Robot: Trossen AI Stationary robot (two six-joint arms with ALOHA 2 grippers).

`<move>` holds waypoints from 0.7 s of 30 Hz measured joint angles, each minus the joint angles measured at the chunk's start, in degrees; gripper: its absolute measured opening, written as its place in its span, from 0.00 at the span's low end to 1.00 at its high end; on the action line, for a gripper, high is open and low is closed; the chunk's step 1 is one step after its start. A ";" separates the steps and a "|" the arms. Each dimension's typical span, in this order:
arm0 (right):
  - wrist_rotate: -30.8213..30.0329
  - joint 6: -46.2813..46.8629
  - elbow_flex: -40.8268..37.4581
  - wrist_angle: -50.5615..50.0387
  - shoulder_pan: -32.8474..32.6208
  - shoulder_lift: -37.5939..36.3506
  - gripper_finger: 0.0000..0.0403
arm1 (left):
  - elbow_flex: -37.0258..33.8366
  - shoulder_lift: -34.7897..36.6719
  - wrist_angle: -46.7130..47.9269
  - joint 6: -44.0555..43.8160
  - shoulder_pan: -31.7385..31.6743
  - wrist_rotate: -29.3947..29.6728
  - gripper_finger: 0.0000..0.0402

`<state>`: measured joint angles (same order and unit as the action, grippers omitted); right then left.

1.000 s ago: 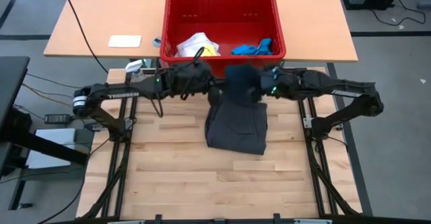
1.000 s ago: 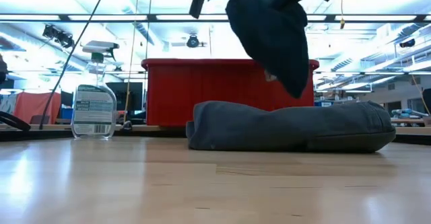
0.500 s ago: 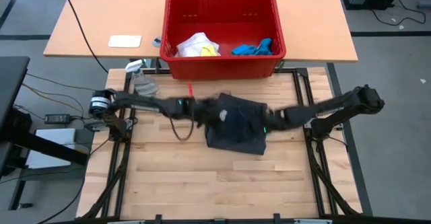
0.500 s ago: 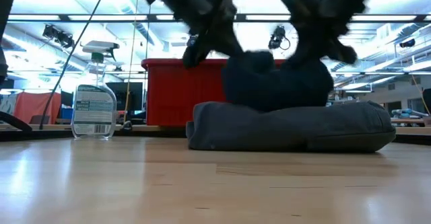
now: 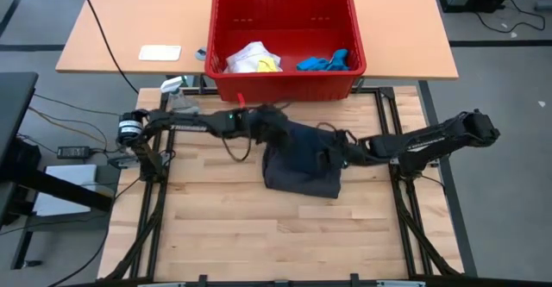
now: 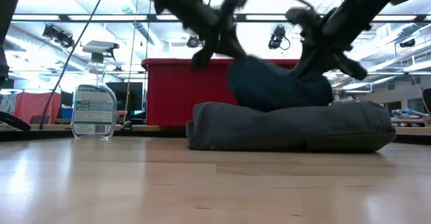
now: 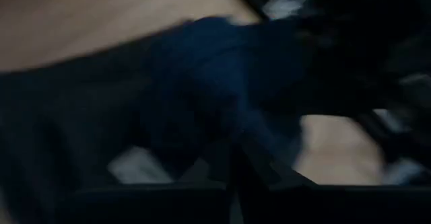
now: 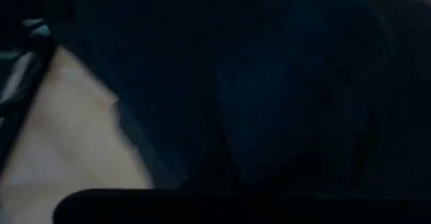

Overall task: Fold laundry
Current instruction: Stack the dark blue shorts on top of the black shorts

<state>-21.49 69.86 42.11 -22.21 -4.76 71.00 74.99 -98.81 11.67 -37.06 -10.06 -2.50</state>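
We noted bare table (image 5: 224, 227) on the near side of the grey shorts (image 5: 297, 173), which lay folded mid-table. The red basket (image 5: 285, 84) stood close behind, with yellow shirt (image 5: 259, 59) and blue piece (image 5: 326, 61) inside. The navy piece (image 5: 306, 145) lay on the shorts. Left gripper (image 5: 274, 123) pinched its far-left corner, closed. Right gripper (image 5: 338, 155) touched its right edge; we could not tell its grip. Spray bottle (image 6: 93, 93) label was unreadable.

A robotics lab: long ceiling light strips (image 6: 81, 17) run across the frame's top, cables (image 5: 65, 108) trail at left, and a metal frame (image 5: 151, 209) carries the wooden tabletop (image 5: 259, 235).
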 joint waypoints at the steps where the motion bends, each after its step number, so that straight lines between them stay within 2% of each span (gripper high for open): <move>1: -0.06 -1.61 0.00 -0.55 1.71 0.05 0.09 | -0.29 -0.90 0.19 0.82 -1.01 0.06 0.02; 3: 0.78 -4.25 0.02 -2.26 5.14 0.77 0.12 | -0.34 -3.08 0.52 1.07 -2.65 -0.27 0.02; 6: 5.85 -5.16 0.00 -5.31 8.74 2.42 0.19 | -0.36 -7.35 -0.46 0.68 -3.45 -5.55 0.03; 8: 8.99 -5.54 -0.02 -6.03 9.51 3.01 0.23 | -0.40 -9.44 -1.70 -1.06 -3.43 -9.39 0.05; 10: 9.55 -5.60 -0.02 -6.69 9.26 2.90 0.28 | -0.40 -10.43 -3.70 -2.44 -3.32 -10.75 0.09; 16: 8.17 -5.93 -0.02 -6.76 8.59 -1.57 0.38 | -0.43 -9.04 -3.62 -2.60 -3.45 -8.67 0.27; 21: 4.99 -10.40 0.00 -8.30 8.68 -5.61 0.40 | -0.34 -4.74 -1.72 -0.35 -5.99 -5.46 0.38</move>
<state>-16.50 59.47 42.11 -30.50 3.92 65.39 74.65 -103.54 9.94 -37.41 -16.06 -7.96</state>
